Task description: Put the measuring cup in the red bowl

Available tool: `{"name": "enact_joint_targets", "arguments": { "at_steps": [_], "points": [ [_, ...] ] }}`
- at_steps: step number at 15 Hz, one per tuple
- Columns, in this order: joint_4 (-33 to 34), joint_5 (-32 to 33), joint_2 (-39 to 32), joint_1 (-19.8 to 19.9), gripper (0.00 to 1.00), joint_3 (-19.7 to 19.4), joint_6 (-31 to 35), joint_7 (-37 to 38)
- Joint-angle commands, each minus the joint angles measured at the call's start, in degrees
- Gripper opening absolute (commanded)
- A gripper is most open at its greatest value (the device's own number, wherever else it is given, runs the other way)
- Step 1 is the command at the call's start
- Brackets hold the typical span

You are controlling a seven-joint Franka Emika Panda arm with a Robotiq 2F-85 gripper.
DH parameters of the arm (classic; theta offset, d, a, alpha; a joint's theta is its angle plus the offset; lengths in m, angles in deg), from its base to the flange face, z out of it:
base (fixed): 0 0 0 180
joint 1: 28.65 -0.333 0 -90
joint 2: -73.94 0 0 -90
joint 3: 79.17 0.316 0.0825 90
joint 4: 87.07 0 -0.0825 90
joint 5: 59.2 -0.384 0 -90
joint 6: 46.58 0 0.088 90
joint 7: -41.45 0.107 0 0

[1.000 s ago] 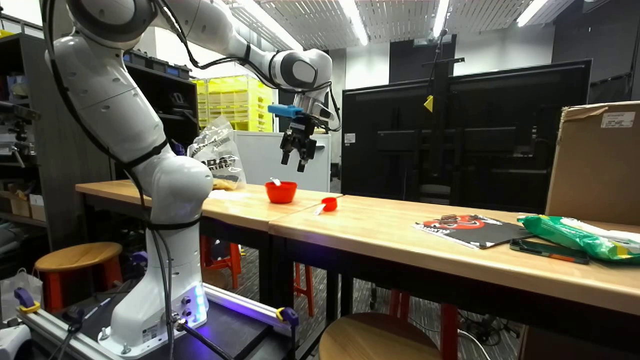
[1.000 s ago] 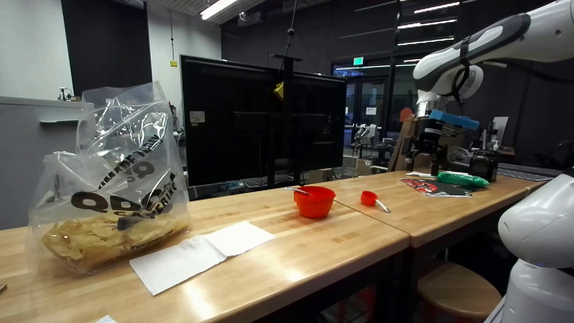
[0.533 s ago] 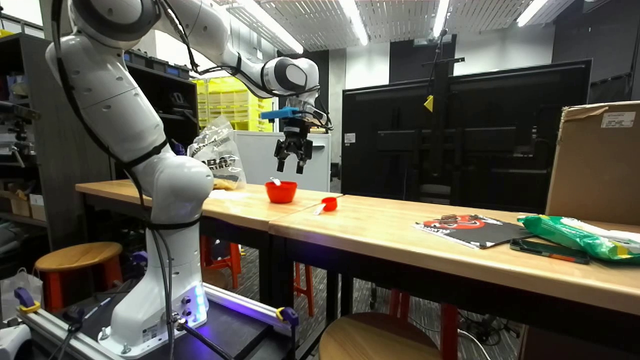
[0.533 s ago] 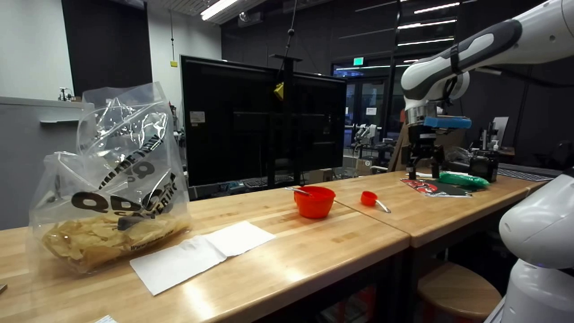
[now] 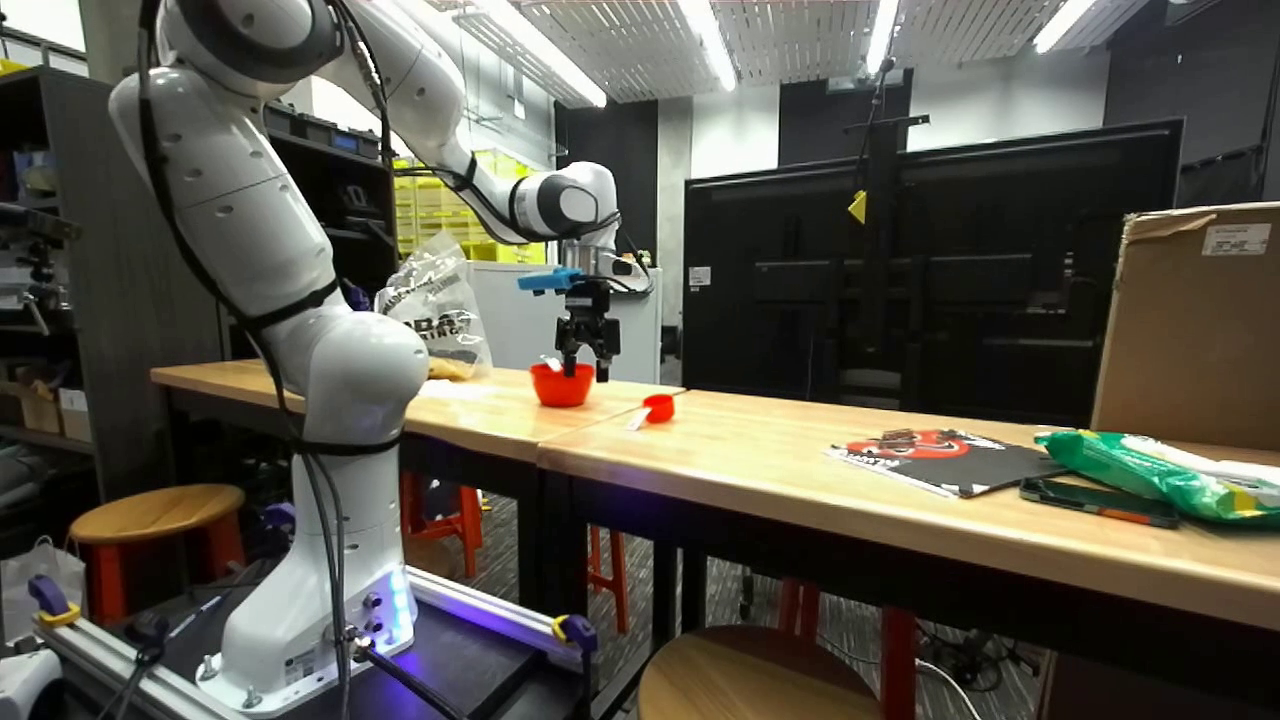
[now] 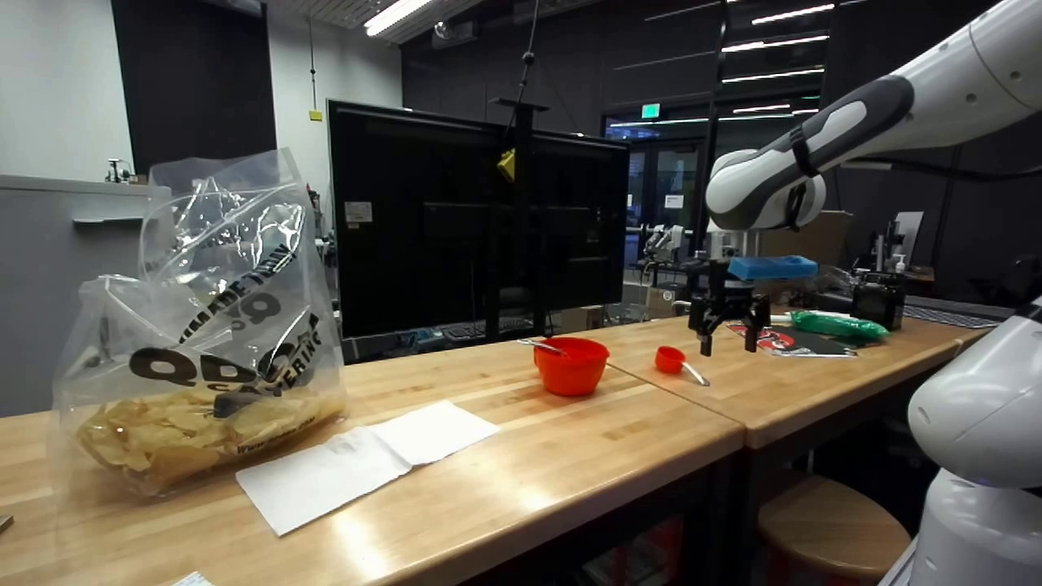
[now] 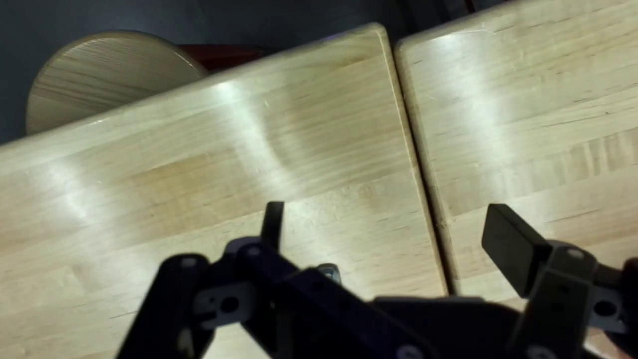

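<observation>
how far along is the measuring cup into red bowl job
Nothing looks done: the measuring cup sits on the table, outside the red bowl. In hand: nothing; the gripper hangs open over the table, apart from the cup. Left: grasping, lifting and placing the cup in the bowl.

pincer: jaws apart, pt-hiding red bowl | meas. cup on tbl, nr bowl
</observation>
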Motion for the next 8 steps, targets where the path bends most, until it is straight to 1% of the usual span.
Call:
{"name": "enact_joint_targets", "arguments": {
  "at_steps": [1, 5, 8],
  "points": [
    [-0.7, -2.6, 0.9, -1.0, 1.00, -2.9, 1.0, -7.0],
    [-0.8, -4.1, 1.3, -1.8, 1.00, -5.0, 4.5, -15.2],
    [-0.8, -4.2, -0.2, -2.4, 1.00, -5.5, 9.1, -18.3]
  ]
}}
